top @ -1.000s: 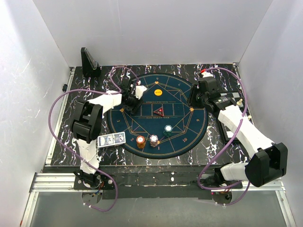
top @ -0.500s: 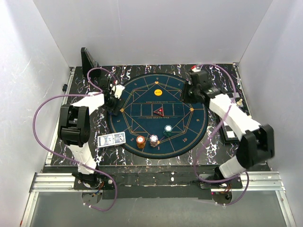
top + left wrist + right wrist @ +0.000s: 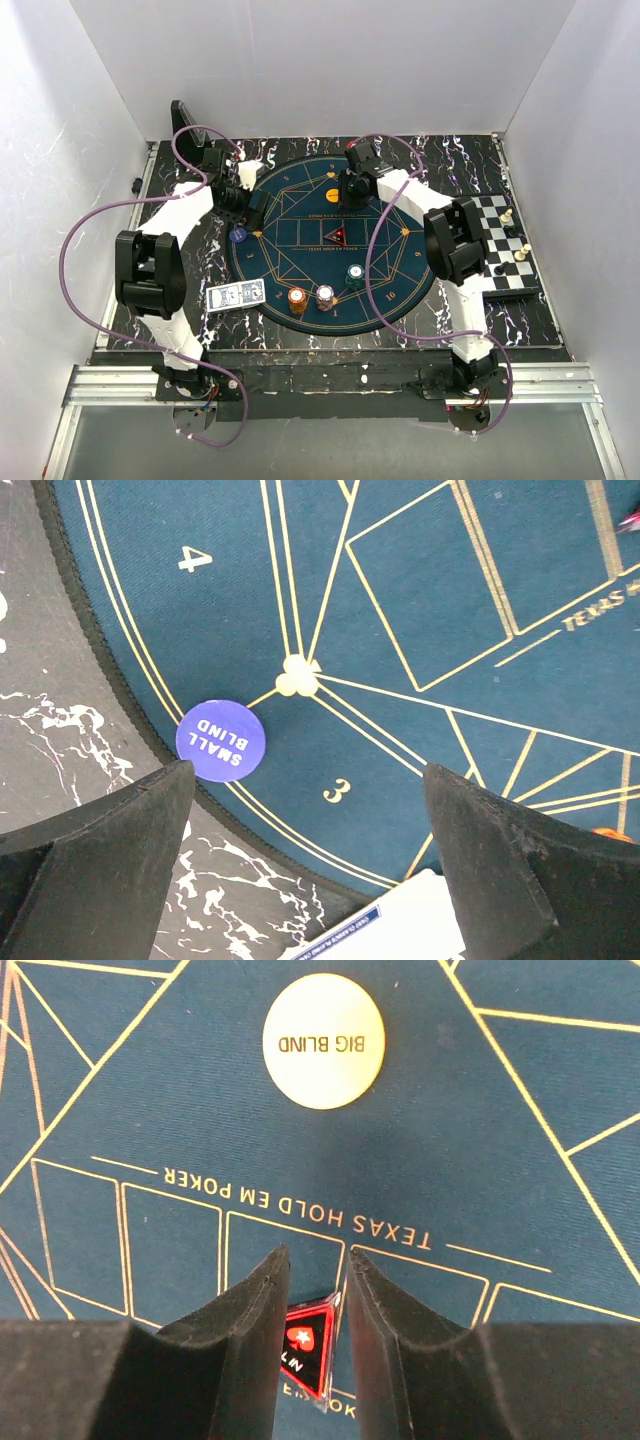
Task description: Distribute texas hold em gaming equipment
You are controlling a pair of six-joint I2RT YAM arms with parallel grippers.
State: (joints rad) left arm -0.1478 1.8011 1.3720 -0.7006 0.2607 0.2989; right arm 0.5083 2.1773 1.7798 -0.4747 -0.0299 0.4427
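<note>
Small-blind button (image 3: 220,740) sits placed beneath the wide left tool (image 3: 308,780); next, the narrow, empty right tool (image 3: 313,1255) takes the marker (image 3: 305,1352).

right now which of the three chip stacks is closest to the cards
The orange stack, leftmost of the three, right beside the cards; the white stack and the teal stack stand farther right.

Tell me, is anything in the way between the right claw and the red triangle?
Nothing visible. The triangle shows through the gap between the right claw's fingers, with only bare mat around it. The Big Blind disc lies apart.
</note>
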